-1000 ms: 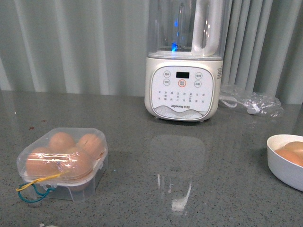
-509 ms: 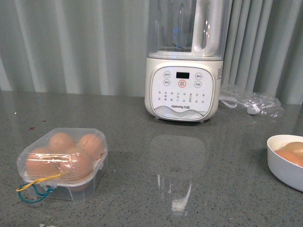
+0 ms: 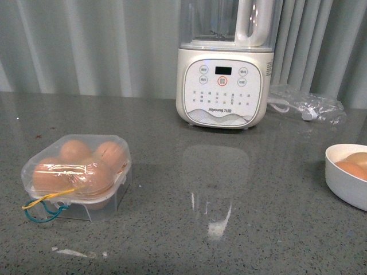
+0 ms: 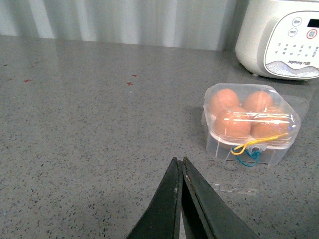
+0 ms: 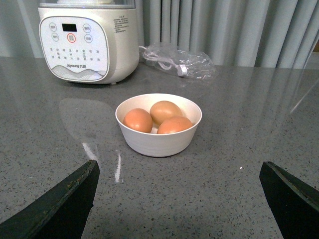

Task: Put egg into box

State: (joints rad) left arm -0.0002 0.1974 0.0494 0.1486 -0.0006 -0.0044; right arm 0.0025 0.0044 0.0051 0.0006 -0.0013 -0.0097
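The box (image 3: 77, 175) is a small clear case with its lid down over several brown eggs, and yellow and blue rubber bands (image 3: 41, 207) hang at its front. It also shows in the left wrist view (image 4: 251, 122). My left gripper (image 4: 179, 160) is shut and empty, low over the counter, a short way from the box. Three alike brown eggs lie in a white bowl (image 5: 159, 144); the nearest egg (image 5: 174, 124) lies at the front. My right gripper (image 5: 178, 168) is open and empty, short of the bowl. Neither gripper shows in the front view.
A white blender (image 3: 225, 63) stands at the back of the grey counter, also seen from the right wrist (image 5: 87, 42). A clear plastic bag with a cord (image 3: 309, 106) lies to its right. The bowl (image 3: 347, 183) sits at the right edge of the front view.
The whole front view has shifted, so everything sits a little higher in the picture. The blue light in the blender jug no longer shows. Box and bowl keep their places.
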